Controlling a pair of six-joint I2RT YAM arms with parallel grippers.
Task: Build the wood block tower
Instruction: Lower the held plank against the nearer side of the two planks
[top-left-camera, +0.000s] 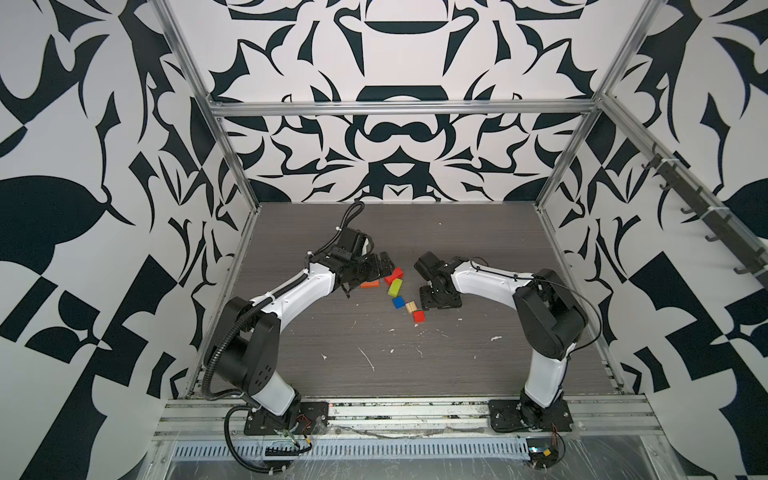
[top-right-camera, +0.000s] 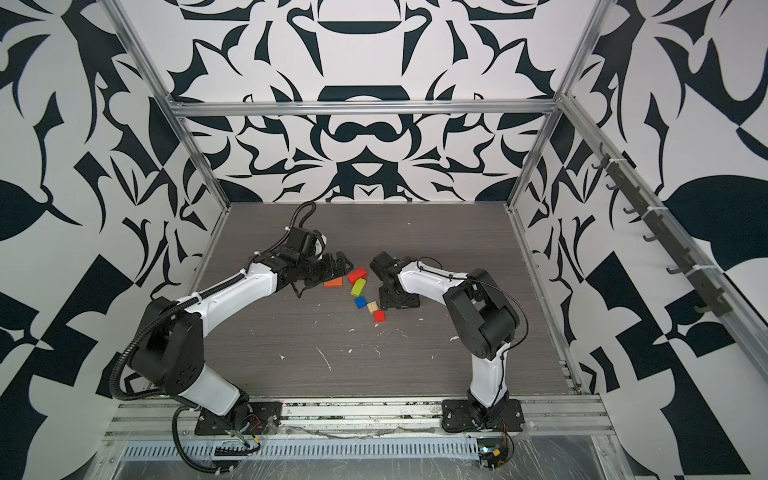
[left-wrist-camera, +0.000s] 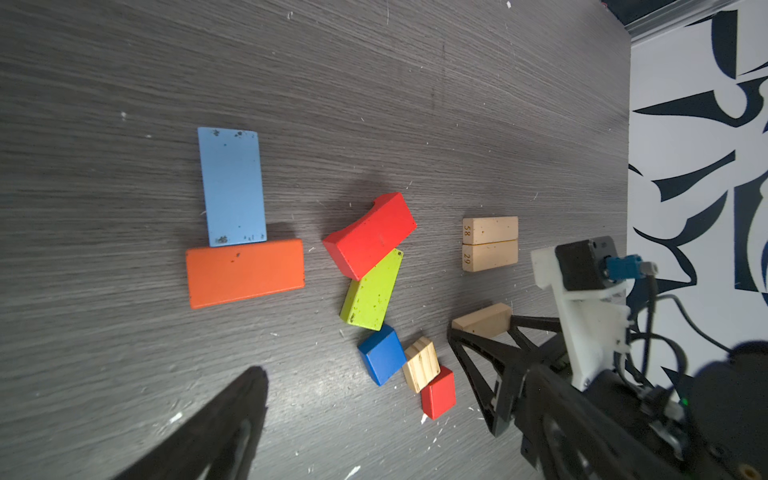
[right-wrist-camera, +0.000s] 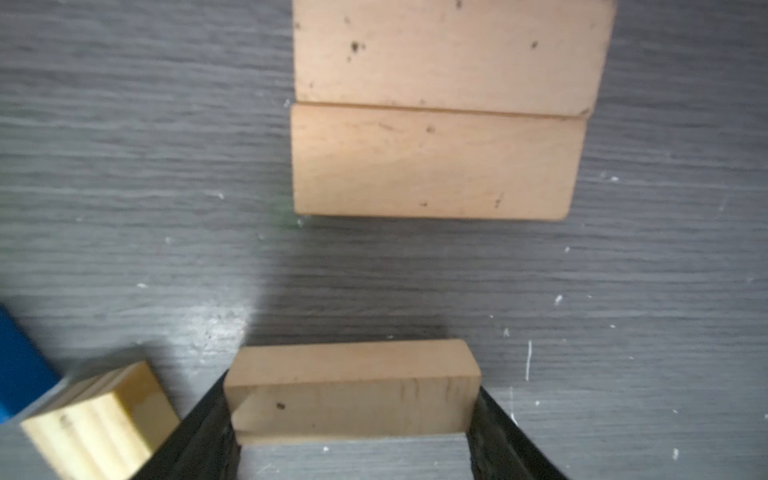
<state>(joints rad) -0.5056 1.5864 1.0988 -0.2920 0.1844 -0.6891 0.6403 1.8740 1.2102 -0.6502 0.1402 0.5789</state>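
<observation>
No tower stands; the wooden blocks lie loose on the grey table (top-left-camera: 478, 365). My right gripper (right-wrist-camera: 353, 405) points down and is shut on a plain tan block (right-wrist-camera: 353, 386), held by its short ends close to the tabletop. Just beyond it, two tan planks (left-wrist-camera: 490, 243) lie side by side. A light blue plank (left-wrist-camera: 232, 187) abuts an orange plank (left-wrist-camera: 245, 272). A red arch block (top-left-camera: 394, 276) leans on a lime green plank (top-left-camera: 395, 286). A blue cube (top-left-camera: 398, 302), a striped tan cube (top-left-camera: 411, 307) and a red cube (top-left-camera: 419, 316) touch in a row. My left gripper (top-left-camera: 382, 266) hovers open above the orange plank.
White flecks and scratches (top-left-camera: 368, 359) mark the table's near half. Aluminium frame posts (top-left-camera: 232, 149) and patterned walls close in the left, right and back sides. Both arm bases (top-left-camera: 286, 415) sit on the front rail.
</observation>
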